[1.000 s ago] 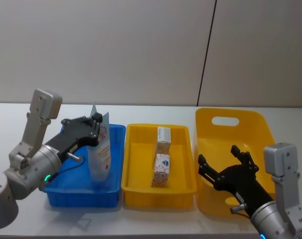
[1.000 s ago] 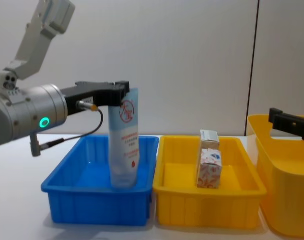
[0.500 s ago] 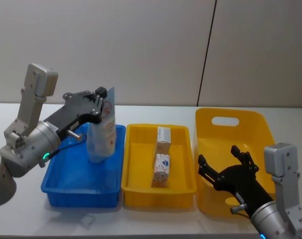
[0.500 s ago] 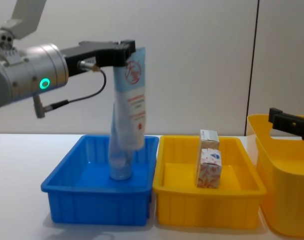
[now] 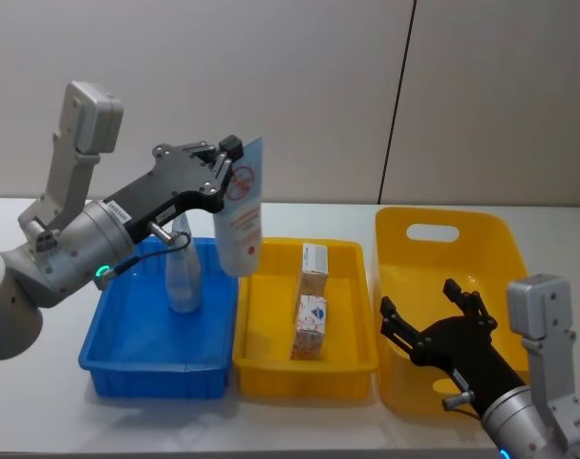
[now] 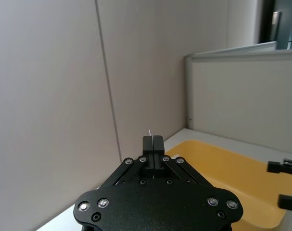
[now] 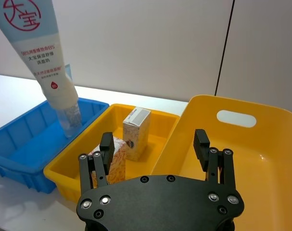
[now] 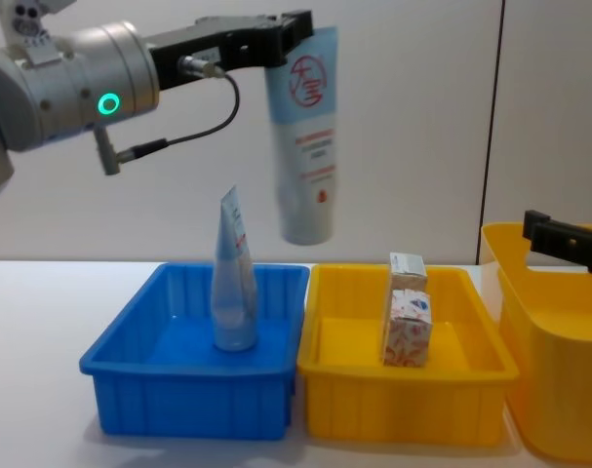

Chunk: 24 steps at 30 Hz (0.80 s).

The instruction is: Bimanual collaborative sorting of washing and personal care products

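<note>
The left gripper [image 5: 229, 150] is raised in the air, its fingers pinched narrowly on the flat crimped end of a pale-blue tube [image 5: 240, 215] with a red round logo. The tube hangs straight below the fingers, cap end down. It touches nothing else. It is over the line where the blue bin [image 5: 156, 381] meets the small yellow bin [image 5: 304, 378]. In the left wrist view just a thin white sliver of the crimp shows between the pressed fingertips.

A second pale-blue tube [image 5: 182, 277] stands upright in the blue bin, wide end down, just beside the hanging one and lower. Both cartons stand in the small yellow bin. The white one with red-orange print [image 5: 310, 330] is nearer the front, and the beige one [image 5: 314, 268] is touching it from behind.

The three bins stand in a row along the front edge of the white tabletop [image 5: 299, 421]. The blue bin is toward the left edge, the small yellow bin is in the middle, and the large yellow bin [image 5: 404, 253] is toward the right edge. The right gripper [image 5: 418, 301] hovers over the large yellow bin with its fingers spread wide, holding nothing and well apart from the tubes and cartons.
</note>
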Each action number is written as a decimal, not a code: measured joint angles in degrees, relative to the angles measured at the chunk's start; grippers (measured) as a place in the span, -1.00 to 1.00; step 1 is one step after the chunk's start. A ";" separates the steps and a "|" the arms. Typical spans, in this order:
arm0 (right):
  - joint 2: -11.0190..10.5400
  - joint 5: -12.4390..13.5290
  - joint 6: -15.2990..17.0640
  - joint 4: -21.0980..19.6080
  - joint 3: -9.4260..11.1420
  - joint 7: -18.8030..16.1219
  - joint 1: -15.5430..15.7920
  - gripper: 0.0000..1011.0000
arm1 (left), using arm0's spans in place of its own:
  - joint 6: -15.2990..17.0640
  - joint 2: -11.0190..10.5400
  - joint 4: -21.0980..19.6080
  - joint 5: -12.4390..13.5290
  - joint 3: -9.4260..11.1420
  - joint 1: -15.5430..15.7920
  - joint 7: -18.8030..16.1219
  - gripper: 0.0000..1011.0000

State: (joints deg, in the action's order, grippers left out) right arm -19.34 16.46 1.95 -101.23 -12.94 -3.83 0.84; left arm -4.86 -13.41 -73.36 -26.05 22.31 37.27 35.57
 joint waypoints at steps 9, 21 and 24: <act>0.00 0.00 0.00 0.00 0.00 0.00 0.00 0.98 | -0.57 0.40 0.75 -2.18 1.03 1.56 4.21 -1.00; 0.00 0.00 0.00 0.00 0.00 0.00 0.00 0.98 | -0.87 0.83 2.30 -4.19 2.41 2.81 8.02 -1.00; 0.00 0.09 0.08 -0.05 0.06 -0.17 0.04 0.98 | -0.90 0.86 2.51 -4.45 2.62 2.97 8.45 -1.00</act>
State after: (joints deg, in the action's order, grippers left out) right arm -19.33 16.55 2.03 -101.28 -12.88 -4.00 0.88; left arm -5.76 -12.55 -70.85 -30.49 24.93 40.23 44.02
